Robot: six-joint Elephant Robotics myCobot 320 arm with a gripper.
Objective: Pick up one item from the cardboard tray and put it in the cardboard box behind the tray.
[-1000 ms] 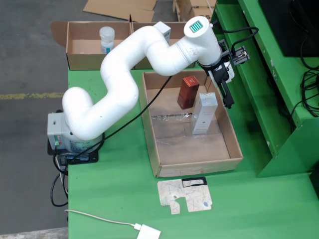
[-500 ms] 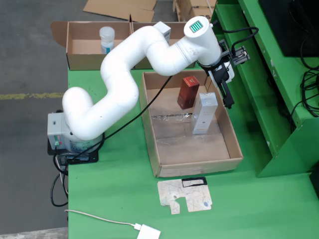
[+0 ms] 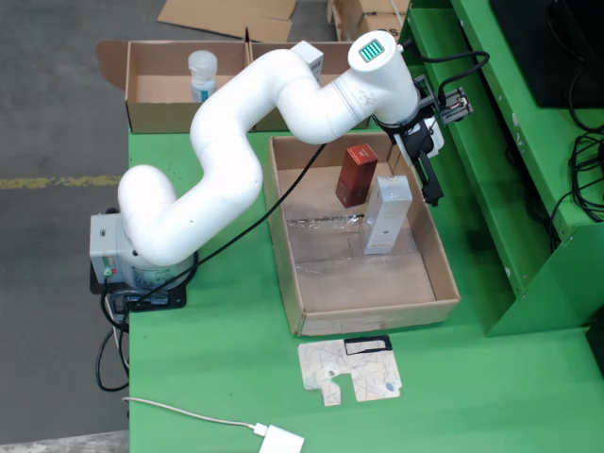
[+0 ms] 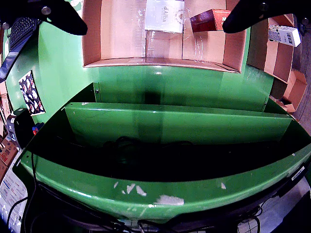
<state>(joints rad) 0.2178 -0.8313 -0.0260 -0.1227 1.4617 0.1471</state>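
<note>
The white box (image 3: 387, 215) stands upright on its end in the tray; the red box (image 3: 357, 175) leans beside it. The end effector (image 3: 432, 179) is spread, holding nothing.

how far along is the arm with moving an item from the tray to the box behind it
Nothing looks moved yet: the red box and the white box both still sit in the cardboard tray. Nothing is in hand: the gripper hangs by the tray's right wall in the overhead view, and the wrist view shows its fingers spread and empty. Left to do: the grasp, the lift and the drop into the back box, which already holds a bottle.
</note>
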